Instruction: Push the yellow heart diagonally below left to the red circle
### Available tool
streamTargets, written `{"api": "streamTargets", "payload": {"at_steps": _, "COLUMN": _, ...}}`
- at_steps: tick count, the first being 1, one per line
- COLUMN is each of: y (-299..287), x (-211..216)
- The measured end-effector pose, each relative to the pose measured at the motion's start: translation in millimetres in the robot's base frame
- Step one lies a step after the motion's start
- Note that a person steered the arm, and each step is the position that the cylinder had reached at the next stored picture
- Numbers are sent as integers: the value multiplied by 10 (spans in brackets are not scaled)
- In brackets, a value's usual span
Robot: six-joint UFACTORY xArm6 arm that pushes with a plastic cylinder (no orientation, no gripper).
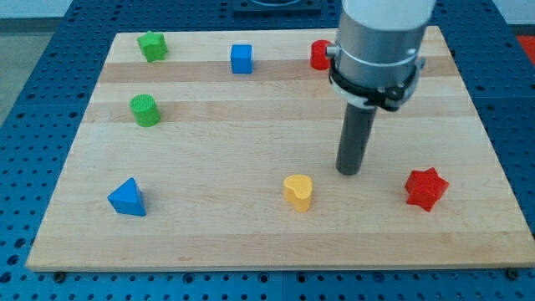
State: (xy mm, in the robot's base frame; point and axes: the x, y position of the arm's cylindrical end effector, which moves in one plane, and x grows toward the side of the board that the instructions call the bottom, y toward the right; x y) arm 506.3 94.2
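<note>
The yellow heart (298,191) lies on the wooden board near the view's bottom, a little right of the middle. The red circle (319,54) sits at the view's top, partly hidden behind the arm's grey body. My tip (349,171) rests on the board just right of and slightly above the yellow heart, with a small gap between them. It stands far below the red circle.
A red star (426,188) lies right of my tip. A blue cube (242,58) and a green star (153,46) sit along the top. A green cylinder (145,109) is at the left, a blue triangle (127,198) at the bottom left. The board's edge (267,266) is near.
</note>
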Motion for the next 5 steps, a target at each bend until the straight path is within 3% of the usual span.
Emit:
{"api": "streamTargets", "payload": {"at_steps": 3, "y": -210, "x": 720}}
{"api": "streamTargets", "payload": {"at_steps": 5, "y": -355, "x": 594}}
